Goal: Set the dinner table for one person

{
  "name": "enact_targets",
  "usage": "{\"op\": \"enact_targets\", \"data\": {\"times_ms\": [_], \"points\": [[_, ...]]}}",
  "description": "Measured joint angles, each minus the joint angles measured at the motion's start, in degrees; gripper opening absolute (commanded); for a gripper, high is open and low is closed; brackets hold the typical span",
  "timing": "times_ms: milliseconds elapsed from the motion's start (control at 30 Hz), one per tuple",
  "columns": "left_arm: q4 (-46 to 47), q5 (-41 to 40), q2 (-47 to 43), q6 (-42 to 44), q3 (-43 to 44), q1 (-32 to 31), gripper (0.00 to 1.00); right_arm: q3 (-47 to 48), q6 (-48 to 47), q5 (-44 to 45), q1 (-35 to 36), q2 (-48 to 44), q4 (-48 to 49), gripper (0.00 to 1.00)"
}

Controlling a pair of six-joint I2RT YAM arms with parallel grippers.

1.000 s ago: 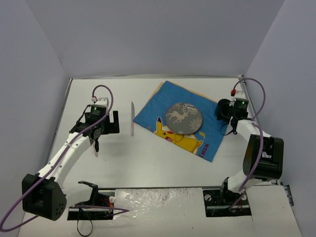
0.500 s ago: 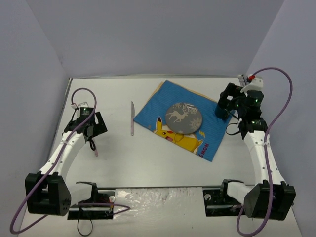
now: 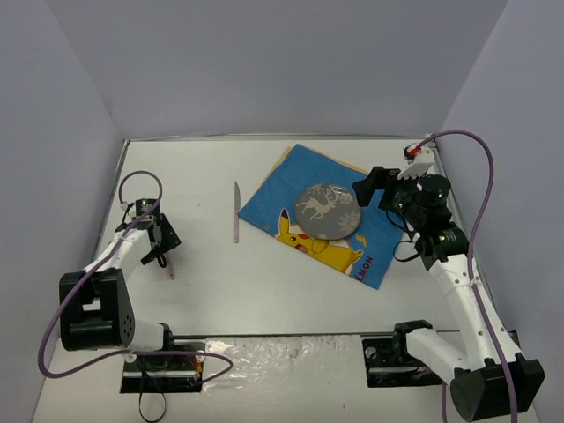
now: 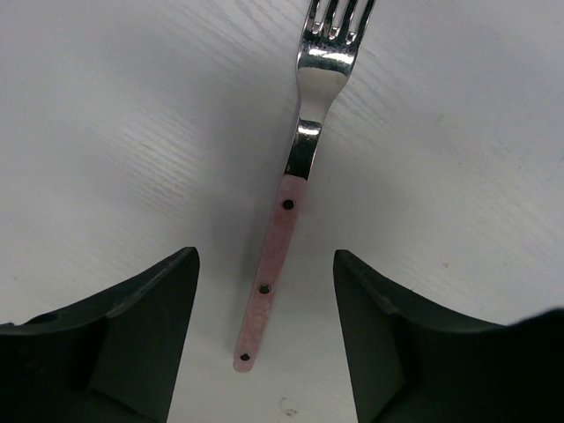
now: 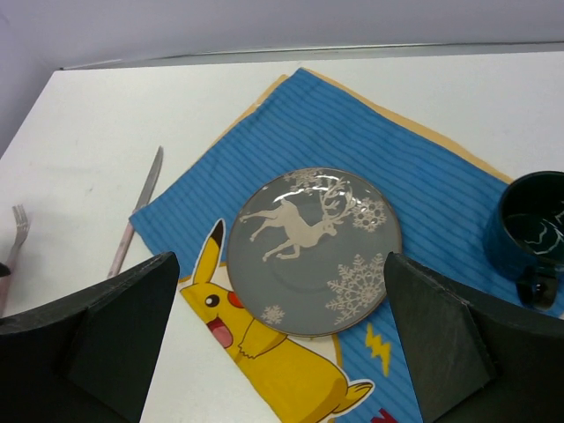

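A pink handle and silver head are shown on the fork point(image 4: 291, 220) between the left gripper's point(image 4: 264, 260) black fingers point(image 4: 132, 335). Ahead of the right gripper point(image 5: 282, 260), a grey plate point(image 5: 308, 251) is patterned with a white reindeer and snowflakes; the placemat point(image 5: 291, 132) is striped blue.

arms point(image 3: 119, 253) white | joints point(image 3: 95, 313) black | cables point(image 3: 488, 176) purple | pincer fingers point(image 4: 123, 339) black

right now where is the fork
The fork lies on the dinner table, left side of the top view, left of the knife; the left wrist view shows its pink handle between the left gripper's fingers, untouched.
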Motion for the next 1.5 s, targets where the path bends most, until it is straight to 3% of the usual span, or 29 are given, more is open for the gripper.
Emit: {"op": "enact_targets", "data": {"times_ms": [467, 633, 967, 1100, 1233, 1500], "points": [[5.16, 0.01, 4.72, -2.41, -1.52, 0.25, 0.23, -0.58, -1.07, -1.48, 3.37, -1.78, -0.57, 0.98], [6.3, -0.34, 4.89, -3.08, -1.69, 0.29, 0.02, -0.58, -1.74, -1.45, 4.2, -1.78, -0.63, 0.98], [3.35, 0.66, 2.68, -1.54, -0.6, -0.33, 0.0, -0.6, -2.62, -1.43, 5.2, -1.99, -1.03, 0.98], [-1.09, 1.28, 1.72, 2.71, 8.92, -4.3, 0.0, -0.58, -2.7, -1.45, 5.46, -2.63, -1.68, 0.98], [-1.71, 1.07, 4.49, 8.16, 24.18, -13.25, 0.0, -0.5, -3.11, -1.45, 5.51, -3.01, -2.63, 0.98], [-4.42, 3.66, 21.99, 20.95, 48.58, -27.36, 0.0, 0.42, -3.74, -1.24, 5.51, -3.98, -4.58, 0.98]]}}
